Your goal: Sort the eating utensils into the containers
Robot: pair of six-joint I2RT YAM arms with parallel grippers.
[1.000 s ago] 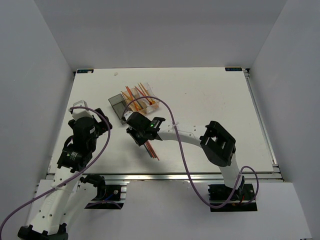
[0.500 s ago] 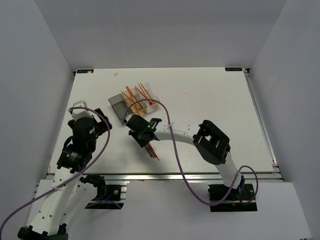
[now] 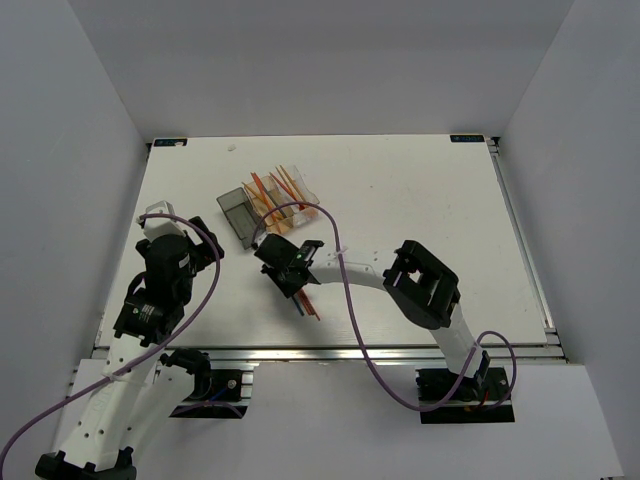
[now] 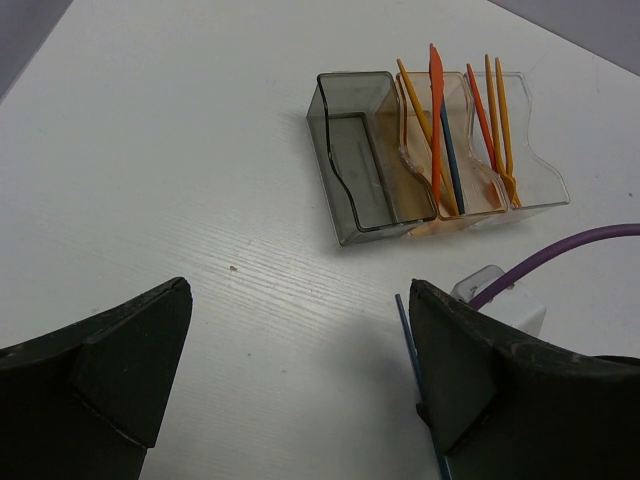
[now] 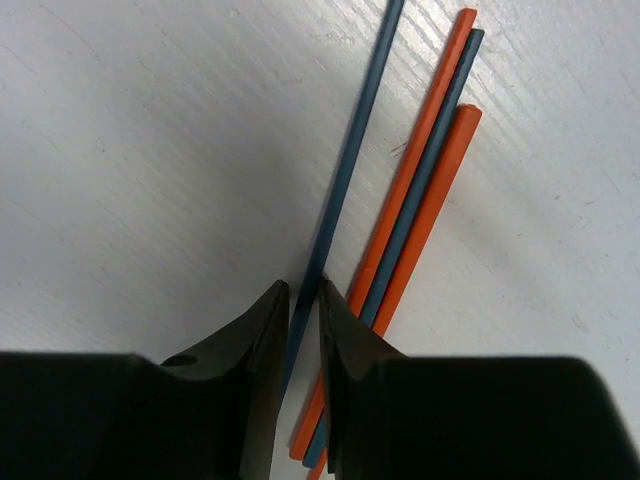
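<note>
Overhead and wrist views of the sorting scene. The right gripper [image 5: 303, 315] is down at the table [image 3: 420, 200], its jaws drawn almost together on the middle of a blue utensil [image 5: 350, 150], so that only a sliver of gap shows on either side of the shaft. The rest of that utensil lies flat on the white surface, slanting away from the fingers [image 5: 250, 340]. Just beside it lie three more loose utensils [image 5: 418, 150], two orange and one blue, packed side by side and roughly parallel. The left gripper [image 4: 298, 290] hangs above the table with its jaws spread wide and nothing between them. The containers [image 3: 270, 205] stand in a joined row just beyond the right gripper. The smoky grey bin [image 4: 330, 170] is at one end, the amber bin [image 4: 440, 225] in the middle and the clear bin [image 4: 545, 180] at the other end. Orange, red and blue utensils lean in the amber bin, and one red and two orange ones lean in the clear bin. A purple cable [image 4: 560, 250] crosses the lower right of the left wrist view.
</note>
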